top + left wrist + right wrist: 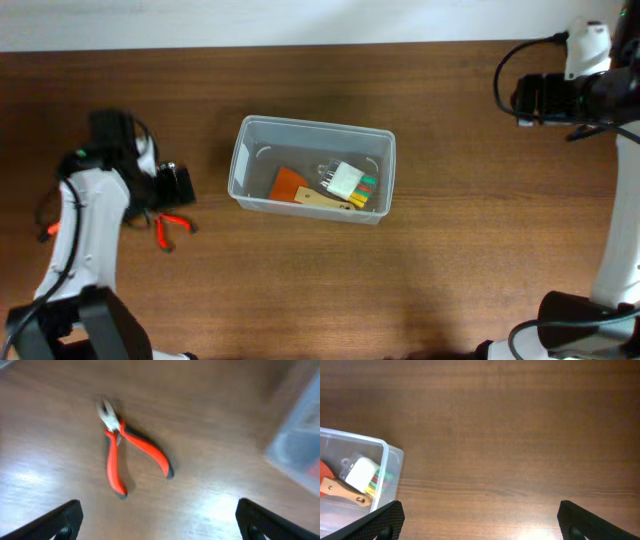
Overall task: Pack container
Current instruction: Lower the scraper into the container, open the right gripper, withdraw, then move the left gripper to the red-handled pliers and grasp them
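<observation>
The clear plastic container (311,169) stands in the middle of the wooden table. It holds an orange scraper with a wooden handle (300,190) and a white block with coloured bits (350,182). Its corner also shows in the right wrist view (385,467) and, blurred, in the left wrist view (300,445). Small pliers with red handles (131,447) lie on the table left of the container, also seen from overhead (172,227). My left gripper (157,522) is open and empty above the pliers. My right gripper (480,522) is open and empty at the far right (530,97).
Cables (45,225) trail by the left arm. The table's back edge (300,45) runs along the top. Bare wood lies between the container and the right arm.
</observation>
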Motion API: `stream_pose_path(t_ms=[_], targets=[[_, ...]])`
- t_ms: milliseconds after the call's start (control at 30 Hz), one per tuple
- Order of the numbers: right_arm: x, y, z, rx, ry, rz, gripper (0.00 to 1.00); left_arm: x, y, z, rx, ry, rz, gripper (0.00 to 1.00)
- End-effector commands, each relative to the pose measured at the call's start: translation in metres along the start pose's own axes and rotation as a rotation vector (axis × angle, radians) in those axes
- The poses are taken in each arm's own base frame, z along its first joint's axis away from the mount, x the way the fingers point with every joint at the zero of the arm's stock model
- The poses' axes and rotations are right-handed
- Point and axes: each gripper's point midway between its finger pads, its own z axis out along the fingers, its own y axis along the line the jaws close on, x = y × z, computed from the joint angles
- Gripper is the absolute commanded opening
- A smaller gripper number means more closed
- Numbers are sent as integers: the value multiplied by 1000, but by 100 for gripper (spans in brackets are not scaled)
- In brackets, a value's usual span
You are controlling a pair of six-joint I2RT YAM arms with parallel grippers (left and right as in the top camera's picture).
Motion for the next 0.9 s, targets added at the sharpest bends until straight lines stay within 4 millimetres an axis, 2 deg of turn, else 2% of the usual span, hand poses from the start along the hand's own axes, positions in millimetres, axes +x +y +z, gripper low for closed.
stream_pose_path(t_ms=[0,100,267,467,667,867], targets=[[13,2,20,-28,61,24,99,28,15,31,-11,58,-59,100],[16,2,28,-33,83,27,99,35,33,45,-21,52,-47,100],[16,1,33,-35,91,28,99,29,45,47,-17,26,68,100],[16,0,35,-35,92,24,98,9,47,50,-20,-49,79,99],[16,0,35,-35,92,21,99,16,49,78,-19,25,84,99],[16,0,35,-35,93,21,99,13,52,88,-34,28,83,100]])
